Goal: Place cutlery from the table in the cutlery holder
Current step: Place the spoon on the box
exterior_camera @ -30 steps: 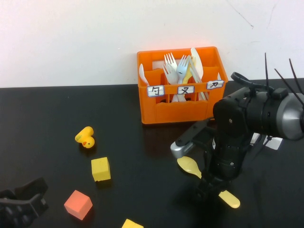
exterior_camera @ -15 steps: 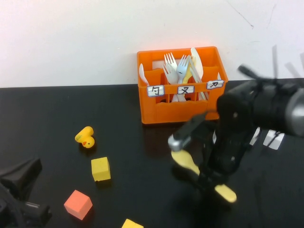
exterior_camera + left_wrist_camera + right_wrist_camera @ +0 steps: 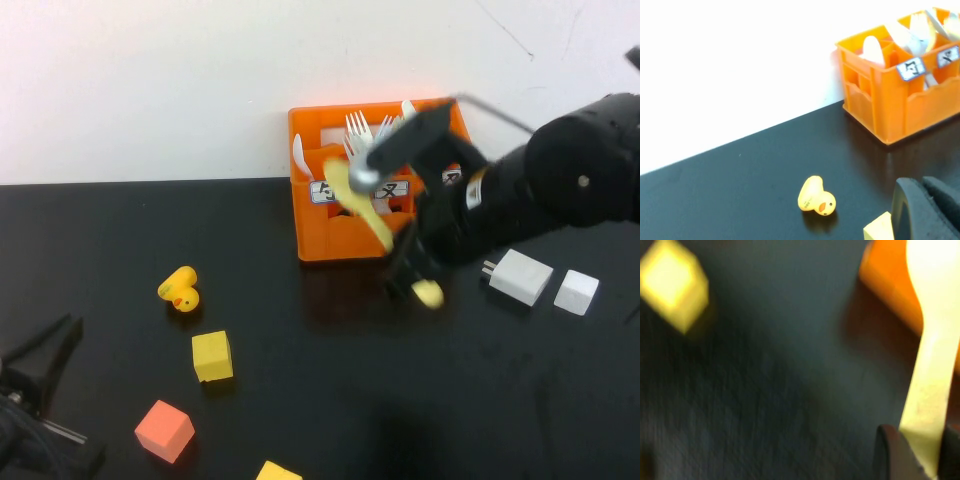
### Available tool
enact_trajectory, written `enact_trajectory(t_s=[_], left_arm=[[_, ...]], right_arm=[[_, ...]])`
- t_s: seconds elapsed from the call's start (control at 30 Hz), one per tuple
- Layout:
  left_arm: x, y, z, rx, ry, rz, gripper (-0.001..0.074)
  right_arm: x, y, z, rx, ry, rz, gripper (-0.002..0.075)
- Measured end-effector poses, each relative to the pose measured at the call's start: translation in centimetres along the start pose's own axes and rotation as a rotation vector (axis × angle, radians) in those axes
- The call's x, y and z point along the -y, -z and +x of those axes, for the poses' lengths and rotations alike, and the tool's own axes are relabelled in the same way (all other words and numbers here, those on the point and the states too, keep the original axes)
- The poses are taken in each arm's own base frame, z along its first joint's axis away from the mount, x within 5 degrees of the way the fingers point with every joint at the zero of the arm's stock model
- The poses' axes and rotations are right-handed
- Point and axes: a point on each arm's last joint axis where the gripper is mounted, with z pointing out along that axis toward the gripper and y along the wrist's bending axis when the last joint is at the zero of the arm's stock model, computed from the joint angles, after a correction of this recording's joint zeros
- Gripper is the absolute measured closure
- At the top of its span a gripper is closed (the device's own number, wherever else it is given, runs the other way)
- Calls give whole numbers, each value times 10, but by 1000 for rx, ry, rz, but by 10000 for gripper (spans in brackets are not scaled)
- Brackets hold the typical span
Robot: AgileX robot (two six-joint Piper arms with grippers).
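Note:
The orange cutlery holder (image 3: 320, 238) stands at the back of the black table (image 3: 120, 230); it also shows in the left wrist view (image 3: 900, 110) and the right wrist view (image 3: 887, 280). Fork tines (image 3: 358, 128) stick up from it; the forks are white and pale blue. My right gripper (image 3: 405, 265) is shut on the yellow spoon (image 3: 365, 210) and holds it tilted in the air just in front of the holder. The spoon (image 3: 930, 370) is clamped between the right gripper's (image 3: 920, 455) fingers. My left gripper (image 3: 927, 212) is shut and empty, raised at the near left (image 3: 35, 400).
A yellow duck (image 3: 180, 290) (image 3: 816, 196), a yellow cube (image 3: 212, 356) (image 3: 882, 230) (image 3: 672, 282), an orange-red cube (image 3: 164, 430) and another yellow cube (image 3: 278, 470) lie at the left front. Two white blocks (image 3: 520, 276) (image 3: 576, 291) lie right of the holder.
My right gripper has lifted the yellow spoon off the table and carried it back and left to the holder's front. The left arm has shifted slightly.

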Motion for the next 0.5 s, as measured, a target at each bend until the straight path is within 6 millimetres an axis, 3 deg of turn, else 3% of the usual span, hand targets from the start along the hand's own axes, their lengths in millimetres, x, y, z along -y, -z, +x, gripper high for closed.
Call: enact_trajectory(t_s=[0.3,0.5], left_arm=[[-4,0,2,-11,310,-42,736],[-13,1,4,-19,332,-154,736]], right_arm=[[8,11,-38,438,-103,73,555],[15,21,-54,650,-128,138,555]])
